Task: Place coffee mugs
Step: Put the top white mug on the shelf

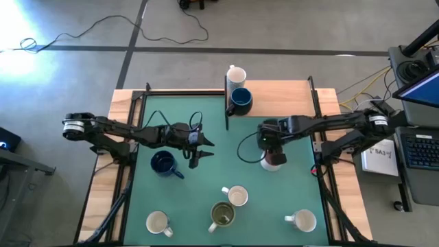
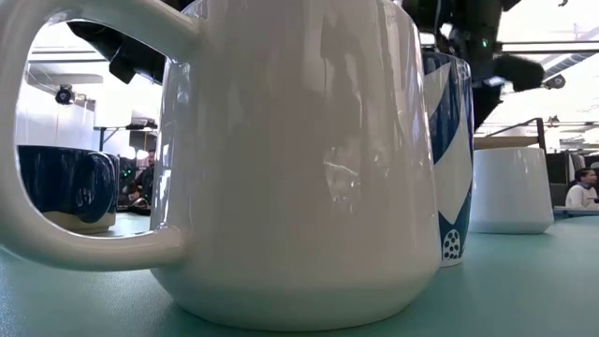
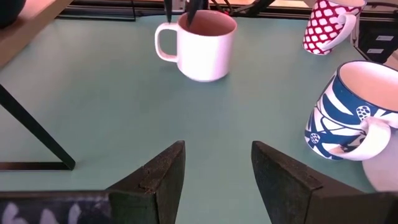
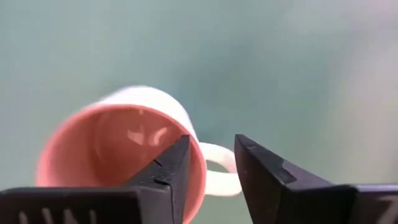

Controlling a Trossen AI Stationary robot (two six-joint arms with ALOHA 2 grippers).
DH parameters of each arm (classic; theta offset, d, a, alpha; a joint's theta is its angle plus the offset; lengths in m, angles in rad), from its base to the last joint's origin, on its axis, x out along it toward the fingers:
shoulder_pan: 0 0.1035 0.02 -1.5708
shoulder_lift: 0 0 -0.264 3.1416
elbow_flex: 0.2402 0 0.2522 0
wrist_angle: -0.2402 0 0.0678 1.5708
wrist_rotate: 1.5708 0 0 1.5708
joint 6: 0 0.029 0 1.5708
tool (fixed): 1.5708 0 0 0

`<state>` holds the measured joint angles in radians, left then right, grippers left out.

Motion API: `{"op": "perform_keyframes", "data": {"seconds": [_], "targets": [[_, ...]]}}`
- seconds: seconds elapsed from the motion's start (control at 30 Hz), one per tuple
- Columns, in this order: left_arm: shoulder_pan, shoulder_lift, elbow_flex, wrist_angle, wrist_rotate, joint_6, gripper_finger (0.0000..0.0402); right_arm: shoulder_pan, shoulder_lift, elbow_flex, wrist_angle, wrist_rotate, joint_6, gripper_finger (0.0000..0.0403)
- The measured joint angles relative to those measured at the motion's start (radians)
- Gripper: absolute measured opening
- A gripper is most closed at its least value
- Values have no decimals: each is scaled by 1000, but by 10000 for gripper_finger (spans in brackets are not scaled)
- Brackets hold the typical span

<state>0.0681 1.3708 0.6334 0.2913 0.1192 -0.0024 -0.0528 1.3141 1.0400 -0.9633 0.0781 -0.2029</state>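
Observation:
A white mug with a pink inside [image 3: 202, 46] stands upright on the green mat [image 1: 206, 185] under my right gripper [image 4: 211, 146]. That gripper is open and points down: one finger is inside the rim, the other outside by the handle [image 3: 163, 40]. My left gripper [image 3: 217, 152] is open and touches nothing, with a navy mug [image 1: 163, 163] standing just beside it. A blue-patterned mug [image 3: 348, 112] and a red-patterned mug [image 3: 326, 25] stand further on. An olive mug [image 1: 221, 215] and white mugs [image 1: 158, 223] stand near the table's near edge. My right gripper comes from above at the pink-lined mug's rim beside the handle [image 4: 217, 171], one finger [image 4: 177, 165] inside and one outside. Whether either finger touches the wall, I cannot tell. The mug's base is on the mat.
A raised wooden shelf [image 1: 281, 92] at the far edge carries a white mug [image 1: 236, 74] and a navy mug [image 1: 240, 101]. In the low view a large white mug [image 2: 290, 159] fills the foreground. Black frame rails [image 1: 317, 116] run along the mat's sides.

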Motion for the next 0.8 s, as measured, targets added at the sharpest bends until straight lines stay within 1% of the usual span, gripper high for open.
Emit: {"op": "perform_keyframes", "data": {"seconds": [0.13, 0.23, 0.33, 0.4, 0.5, 0.8], "targets": [[0, 0, 0, -1, 0, -3, 168, 0, -24, 41, -80, -8, 326, 128], [0, 0, 0, 1, -1, -4, 168, 1, -46, 39, -127, -11, 583, 129], [0, 0, 0, 1, -3, -6, 168, 2, -61, 10, -165, -79, 798, 127], [0, 0, 0, 1, -3, -7, 168, 4, -66, -13, -166, -121, 892, 129], [0, 0, 0, 1, -3, -7, 168, 11, -71, -47, -166, -131, 958, 135], [0, 0, 0, 2, 3, -18, 168, 11, -70, -75, -180, -116, 993, 163]]}}
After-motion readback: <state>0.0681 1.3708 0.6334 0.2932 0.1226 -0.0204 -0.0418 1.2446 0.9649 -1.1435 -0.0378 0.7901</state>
